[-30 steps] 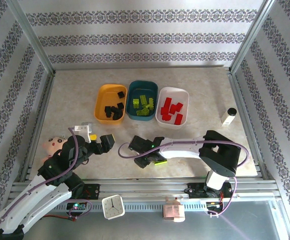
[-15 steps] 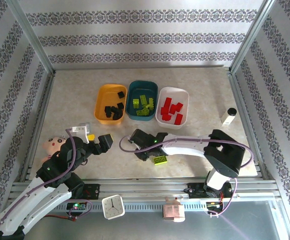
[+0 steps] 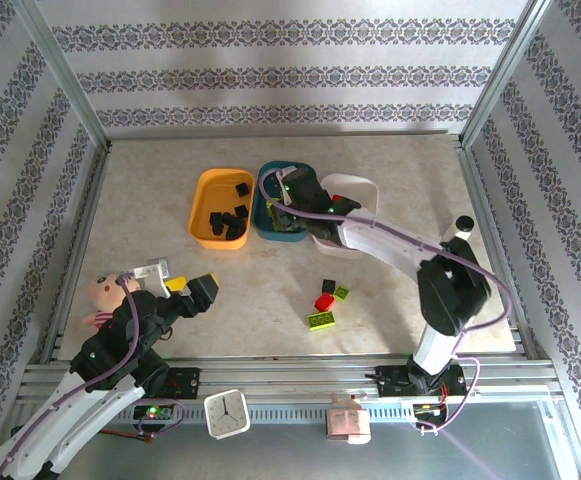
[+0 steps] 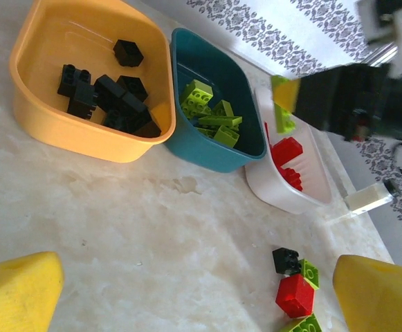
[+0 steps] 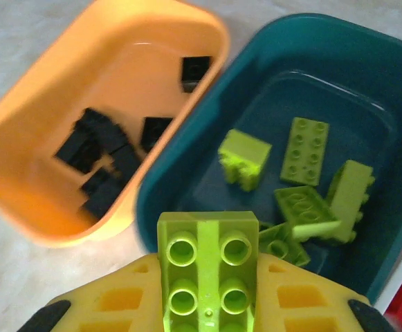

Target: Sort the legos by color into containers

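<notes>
Right gripper (image 3: 286, 196) held a lime green brick (image 5: 207, 266) in closed jaws above the teal tray (image 4: 207, 155), left gripper (image 3: 205, 288) sat well nearer than that tray, jaws wide apart and empty, four loose bricks (image 3: 324, 301) lay on the table (image 3: 150, 200) near of that tray.

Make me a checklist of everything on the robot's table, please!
Surface: pale marble-look table.
Job's things: black bricks in the orange-yellow tray; green bricks in the teal tray; red bricks in the white tray. Loose on the table: black brick, red brick, small green brick, long green brick.
Clutter: doll, white cylinder, clock.
Grippers: left gripper open, holding nothing; right gripper shut on one green brick above the teal tray.
Cables: purple cables along both arms.
Surroundings: patterned walls, metal frame.
</notes>
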Available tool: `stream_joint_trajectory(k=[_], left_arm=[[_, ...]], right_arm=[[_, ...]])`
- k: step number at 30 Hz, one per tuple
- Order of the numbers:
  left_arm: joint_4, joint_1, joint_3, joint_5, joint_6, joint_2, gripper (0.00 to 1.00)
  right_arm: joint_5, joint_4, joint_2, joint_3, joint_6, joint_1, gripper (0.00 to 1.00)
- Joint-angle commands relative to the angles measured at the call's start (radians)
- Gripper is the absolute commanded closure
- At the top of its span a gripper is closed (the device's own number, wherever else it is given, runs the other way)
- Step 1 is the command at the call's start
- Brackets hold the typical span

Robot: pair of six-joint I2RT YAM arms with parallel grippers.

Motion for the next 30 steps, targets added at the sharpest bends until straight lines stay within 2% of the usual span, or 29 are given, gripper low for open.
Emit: stream_joint_trajectory(k=[1,4,6,10,12,16,20,23,30], left_arm=[[0.027,0.014,-0.001,0.011,-0.017,-0.039,0.0],[-0.003,0.014,0.016,0.005,0.0,-0.043,0.0],[-0.011,0.014,0.021,0.017,0.022,-0.041,0.0],[-0.005,0.012,0.022,0.052,0.062,-0.024,0.0],[0.014,0.013,0.025,0.08,0.079,0.012,0.0],[0.085,0.013,0.039,0.157,0.105,0.167,0.0],[0.255,0.011,0.044,0.301,0.119,0.407,0.01],[0.398,-0.011,0.054,0.389,0.116,0.585,0.07],[0.449,-0.222,0.197,0.335,0.262,0.984,0.13]], right_arm=[[0.068,-0.027,0.093,0.097,0.041,-0.021,0.78],[0.102,-0.056,0.167,0.169,0.062,-0.036,0.75],[0.127,-0.071,0.203,0.2,0.085,-0.043,0.69],[0.121,-0.065,0.226,0.218,0.125,-0.053,0.38],[0.118,-0.057,0.212,0.213,0.131,-0.052,0.32],[0.102,-0.04,0.141,0.17,0.144,-0.05,0.29],[0.085,-0.008,0.033,0.04,0.181,-0.052,0.28],[0.08,0.027,-0.059,-0.098,0.203,-0.055,0.28],[0.041,0.089,-0.284,-0.405,0.258,-0.129,0.27]])
